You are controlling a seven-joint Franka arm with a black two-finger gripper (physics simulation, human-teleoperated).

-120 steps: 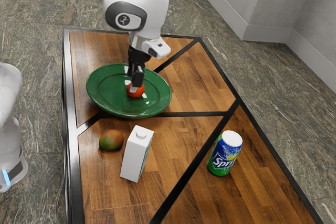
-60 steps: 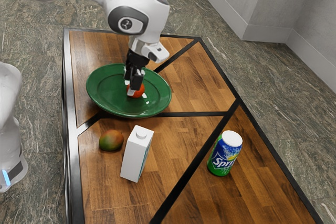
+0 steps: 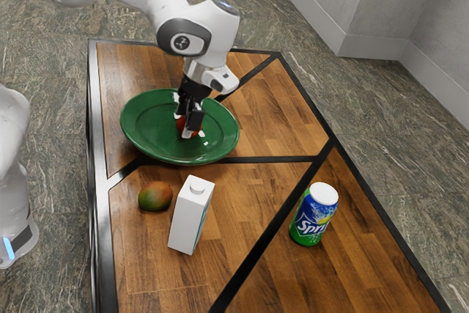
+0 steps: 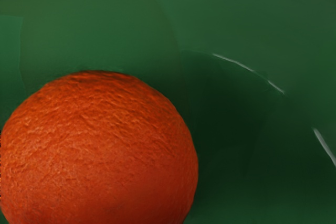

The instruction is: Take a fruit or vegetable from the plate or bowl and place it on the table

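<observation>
"Exterior view: I see a big green plate (image 3: 139, 133) at the far end of the counter (image 3: 256, 119). Where's the orange (image 4: 100, 150)?"

"It's on the plate. The black gripper (image 3: 183, 124) is right down at it. Its fingers (image 3: 195, 118) are spread apart, one on each side, and they hide some of the orange."

"Does the wrist view help?"

"Yes! There the orange looks big and round, and I can see its bumpy skin. The green plate is behind it, with thin, shiny white lines."

"And what does the exterior view show around the plate?"

"A mango (image 3: 155, 196) is on the counter, nearer than the plate, toward the exterior view's left. A white carton (image 3: 188, 218) stands up just beside it. A blue and green can (image 3: 311, 218) stands well apart from them, toward the exterior view's right."
</observation>
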